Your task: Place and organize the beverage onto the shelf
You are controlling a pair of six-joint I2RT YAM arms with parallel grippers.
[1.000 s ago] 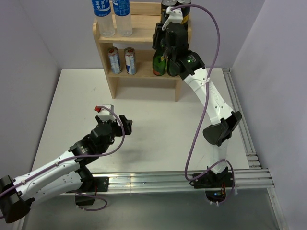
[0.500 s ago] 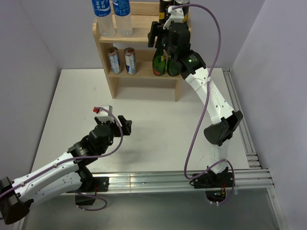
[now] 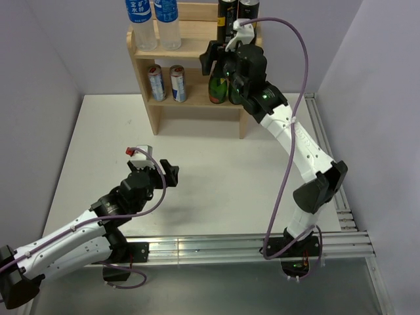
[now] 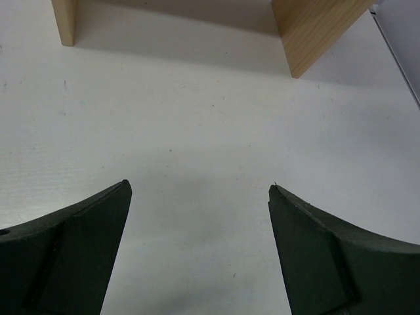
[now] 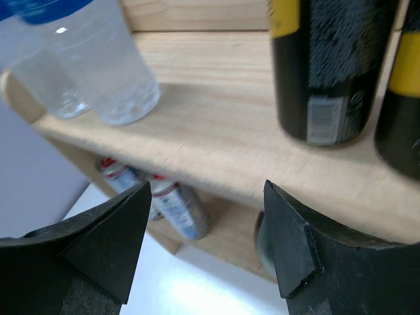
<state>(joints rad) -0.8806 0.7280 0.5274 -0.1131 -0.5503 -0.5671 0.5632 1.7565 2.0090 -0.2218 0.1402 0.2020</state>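
The shelf (image 3: 155,117) stands at the far edge of the table (image 3: 216,164). On its upper tier, two water bottles (image 3: 142,25) stand side by side at the left end and two tall cans (image 3: 228,9) at the right end. On its lower tier, two slim cans (image 3: 156,83) stand at the left, below the water bottles, and two glass bottles (image 3: 216,90) at the right. The right gripper (image 3: 215,60) hangs just before the shelf's upper tier, right of middle. The left gripper (image 3: 169,174) is over the table, well in front of the shelf.
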